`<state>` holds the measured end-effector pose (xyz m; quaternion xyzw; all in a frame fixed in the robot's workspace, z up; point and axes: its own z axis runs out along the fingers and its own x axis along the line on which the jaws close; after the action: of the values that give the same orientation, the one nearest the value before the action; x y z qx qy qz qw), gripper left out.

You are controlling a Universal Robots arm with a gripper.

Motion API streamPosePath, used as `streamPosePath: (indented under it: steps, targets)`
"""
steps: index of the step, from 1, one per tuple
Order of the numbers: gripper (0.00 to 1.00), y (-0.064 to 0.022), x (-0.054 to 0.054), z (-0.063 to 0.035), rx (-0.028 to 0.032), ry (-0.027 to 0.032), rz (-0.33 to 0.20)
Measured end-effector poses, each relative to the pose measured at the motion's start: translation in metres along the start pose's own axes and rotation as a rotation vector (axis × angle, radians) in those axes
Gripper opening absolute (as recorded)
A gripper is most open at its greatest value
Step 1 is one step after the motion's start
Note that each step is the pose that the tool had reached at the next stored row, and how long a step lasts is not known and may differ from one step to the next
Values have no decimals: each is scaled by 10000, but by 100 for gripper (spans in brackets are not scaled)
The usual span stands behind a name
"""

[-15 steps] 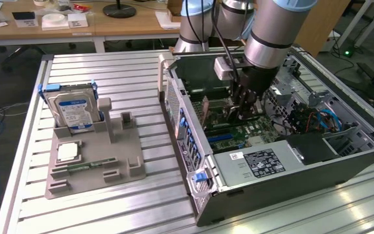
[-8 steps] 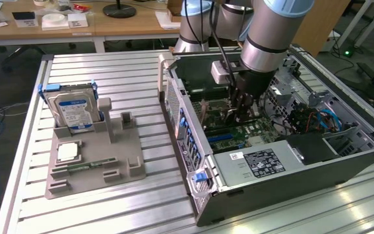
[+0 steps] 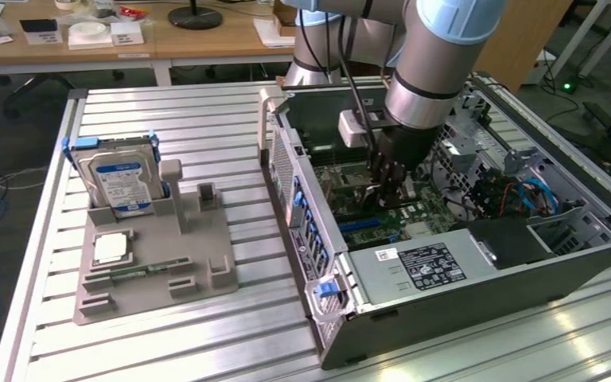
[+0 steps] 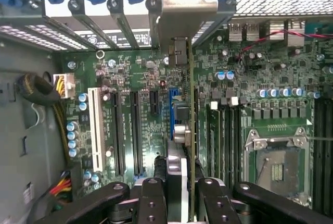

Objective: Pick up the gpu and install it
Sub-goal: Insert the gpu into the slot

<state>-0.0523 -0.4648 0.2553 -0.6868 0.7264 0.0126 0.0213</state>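
Exterior view's left: a grey moulded parts fixture (image 3: 204,263) sits on the slatted aluminium table (image 3: 178,350). In it, a silver hard drive with a blue label (image 3: 120,183) stands upright in a cradle at the far end. A square silver processor chip (image 3: 112,248) lies flat nearer, with a narrow green memory stick (image 3: 141,270) just beside it. The parts are probably parked apart like this so each can be picked on its own.

Centre to the exterior view's right: a dark open-sided computer case (image 3: 317,239) lies on its side, so the green motherboard (image 3: 417,215) faces up for a straight vertical approach. The grey-and-blue robot arm (image 3: 444,48) reaches down into it.

The black gripper (image 3: 391,179) is clamped on the gpu, the thin dark circuit card (image 4: 179,130), one finger on each face. The card is held edge-on, apparently so that its lower edge can meet a slot.

Wrist view: the card runs along the blue expansion slot (image 4: 170,104). Its silver end bracket (image 4: 184,5) is up against the case's rear slot openings. I cannot tell whether the card is fully seated or only resting over the slot.
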Motion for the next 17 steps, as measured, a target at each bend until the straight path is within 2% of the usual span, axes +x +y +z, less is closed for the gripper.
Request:
streamPosePath:
  steps: [12, 17]
  targets:
    - [28, 38, 29, 125, 0, -1, -4]
    - [28, 85, 33, 148, 0, 0, -10]
